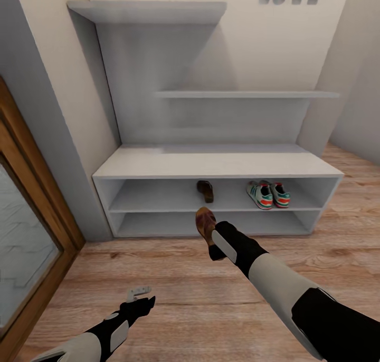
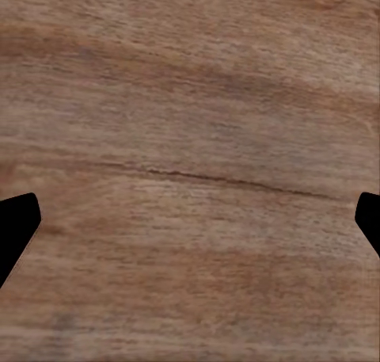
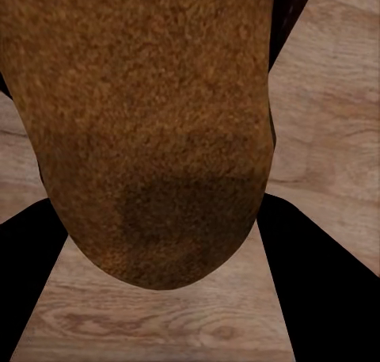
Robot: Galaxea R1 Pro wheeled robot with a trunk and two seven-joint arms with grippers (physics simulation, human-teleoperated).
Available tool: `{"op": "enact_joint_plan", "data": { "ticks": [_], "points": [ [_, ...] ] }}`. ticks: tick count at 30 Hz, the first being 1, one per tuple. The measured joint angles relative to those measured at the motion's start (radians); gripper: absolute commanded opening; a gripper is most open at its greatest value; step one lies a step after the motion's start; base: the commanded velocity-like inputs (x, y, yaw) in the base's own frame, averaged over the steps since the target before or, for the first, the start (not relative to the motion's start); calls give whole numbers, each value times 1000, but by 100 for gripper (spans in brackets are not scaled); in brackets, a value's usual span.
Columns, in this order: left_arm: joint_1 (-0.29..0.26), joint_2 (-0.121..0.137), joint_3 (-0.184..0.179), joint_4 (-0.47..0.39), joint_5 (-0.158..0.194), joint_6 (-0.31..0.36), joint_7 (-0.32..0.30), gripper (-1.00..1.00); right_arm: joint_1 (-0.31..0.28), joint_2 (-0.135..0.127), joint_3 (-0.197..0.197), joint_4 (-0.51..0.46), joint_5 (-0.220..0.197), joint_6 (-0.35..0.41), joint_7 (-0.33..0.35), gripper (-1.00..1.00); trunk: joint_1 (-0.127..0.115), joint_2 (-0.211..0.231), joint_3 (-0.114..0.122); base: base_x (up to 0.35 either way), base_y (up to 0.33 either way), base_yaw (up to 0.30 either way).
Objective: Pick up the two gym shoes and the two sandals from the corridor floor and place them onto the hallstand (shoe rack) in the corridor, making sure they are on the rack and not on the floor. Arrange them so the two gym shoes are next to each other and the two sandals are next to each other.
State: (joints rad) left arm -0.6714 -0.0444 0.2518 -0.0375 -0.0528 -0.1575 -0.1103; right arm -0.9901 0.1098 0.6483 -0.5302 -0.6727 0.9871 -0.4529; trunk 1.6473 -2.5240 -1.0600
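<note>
Before the rack (image 1: 211, 164), right arm stretched forward and low, right gripper (image 1: 210, 240) clamped on a sandal (image 1: 205, 222) held off the floor (image 1: 211, 298), just short of the shelf edges. On the upper shelf, second sandal (image 1: 206, 190) and, well apart, both sneakers (image 1: 268, 194) side by side. Left gripper (image 1: 141, 296) low over bare planks, fingers (image 2: 17, 223) spread wide, empty.

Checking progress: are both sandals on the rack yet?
No: one sandal lies on the rack's upper shelf beside the sneakers, while the other sandal is in the right gripper, short of the rack.
</note>
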Motion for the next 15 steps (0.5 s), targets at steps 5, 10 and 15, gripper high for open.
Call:
{"op": "enact_joint_plan", "data": {
  "ticks": [5, 10, 15],
  "points": [
    [0, 0, -1, 0, 0, 0, 0, 100, 0, 0, -1, 1, 1, -47, -1, -100, 0, 0, 0, 0, 87, 0],
    [0, -1, -1, 1, 0, 0, 0, 100, 0, -1, -3, 2, 0, -57, -1, -100, 0, 0, 0, 78, 33, 0],
    [0, -1, -1, 1, 0, 0, 0, 100, 0, -2, -4, 2, 1, -61, -1, -100, 0, 0, 0, 176, 7, 0]
  ]
}}
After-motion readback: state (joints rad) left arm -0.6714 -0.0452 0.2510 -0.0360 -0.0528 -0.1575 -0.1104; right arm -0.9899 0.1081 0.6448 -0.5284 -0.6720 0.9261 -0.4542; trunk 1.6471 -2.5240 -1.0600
